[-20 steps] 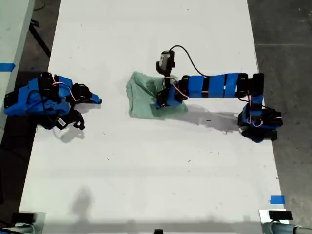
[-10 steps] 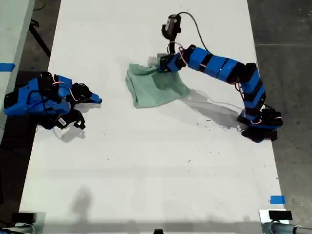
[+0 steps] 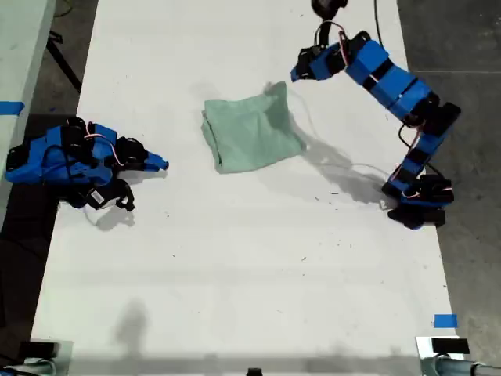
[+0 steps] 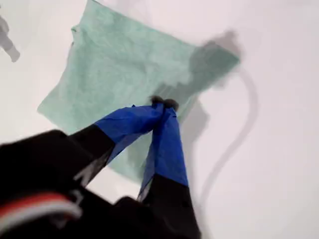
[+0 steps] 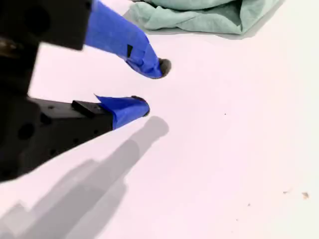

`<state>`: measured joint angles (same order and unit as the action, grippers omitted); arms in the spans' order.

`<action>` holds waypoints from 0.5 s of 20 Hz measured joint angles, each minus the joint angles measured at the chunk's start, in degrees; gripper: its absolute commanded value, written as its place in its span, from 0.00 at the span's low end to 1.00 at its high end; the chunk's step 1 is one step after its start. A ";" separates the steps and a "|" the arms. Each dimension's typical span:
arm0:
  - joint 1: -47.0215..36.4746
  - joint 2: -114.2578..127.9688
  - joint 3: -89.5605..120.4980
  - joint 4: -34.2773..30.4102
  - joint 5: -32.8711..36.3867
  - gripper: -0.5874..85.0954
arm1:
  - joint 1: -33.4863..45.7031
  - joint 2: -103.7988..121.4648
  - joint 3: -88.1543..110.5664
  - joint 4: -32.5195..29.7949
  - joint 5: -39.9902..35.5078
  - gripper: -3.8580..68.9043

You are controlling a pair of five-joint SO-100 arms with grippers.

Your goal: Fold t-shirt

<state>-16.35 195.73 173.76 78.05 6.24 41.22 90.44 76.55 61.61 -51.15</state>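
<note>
Exterior view: the t-shirt (image 3: 252,133) lies as a soft, roughly square bundle of pale mint-green knit fabric on the smooth white tabletop (image 3: 235,266), nearer the far edge than the near edge and about midway between the two side edges. Its surface is lightly rumpled, with a thicker rolled fold along the side toward the exterior view's left and one corner poking up toward the far edge.

My first gripper (image 3: 296,75) hangs above the table past that raised corner, toward the far edge on the exterior view's right, clear of the cloth. In the first wrist view its two blue-taped fingers (image 4: 164,144) taper to dark rounded tips that meet, pressed together with nothing between them (image 4: 163,104), and the fabric (image 4: 124,74) shows below with a fine heathered weave and a dark shadow across one corner.

My second gripper (image 3: 159,164) lies low near the table's edge on the exterior view's left, well apart from the shirt. In the second wrist view its blue-taped tips (image 5: 154,64) stand parted with a clear gap (image 5: 152,87), holding nothing, and a crumpled edge of the cloth (image 5: 199,12) shows beyond them.
</note>
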 measured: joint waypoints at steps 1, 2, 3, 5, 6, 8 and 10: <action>0.26 0.00 0.00 0.26 -0.18 0.15 | -0.09 8.70 8.61 0.62 2.72 0.04; 0.18 0.00 0.00 0.26 -0.26 0.15 | -0.09 18.02 17.93 1.49 5.89 0.04; -0.44 0.00 0.00 0.26 -0.26 0.15 | -0.09 27.86 27.51 2.64 9.58 0.04; -1.49 0.00 0.00 0.26 -0.26 0.15 | -2.29 47.55 47.46 4.83 18.02 0.04; -1.67 0.00 0.00 0.26 -0.26 0.15 | -4.39 56.87 57.22 5.71 22.76 0.04; -2.02 0.00 0.00 0.26 -0.26 0.15 | -10.55 75.41 76.03 7.21 34.19 0.04; -2.11 0.00 0.00 0.26 -0.26 0.15 | -18.54 94.31 91.85 10.20 46.23 0.03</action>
<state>-18.46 195.73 173.76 78.31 5.98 22.68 184.75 168.40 71.81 -4.92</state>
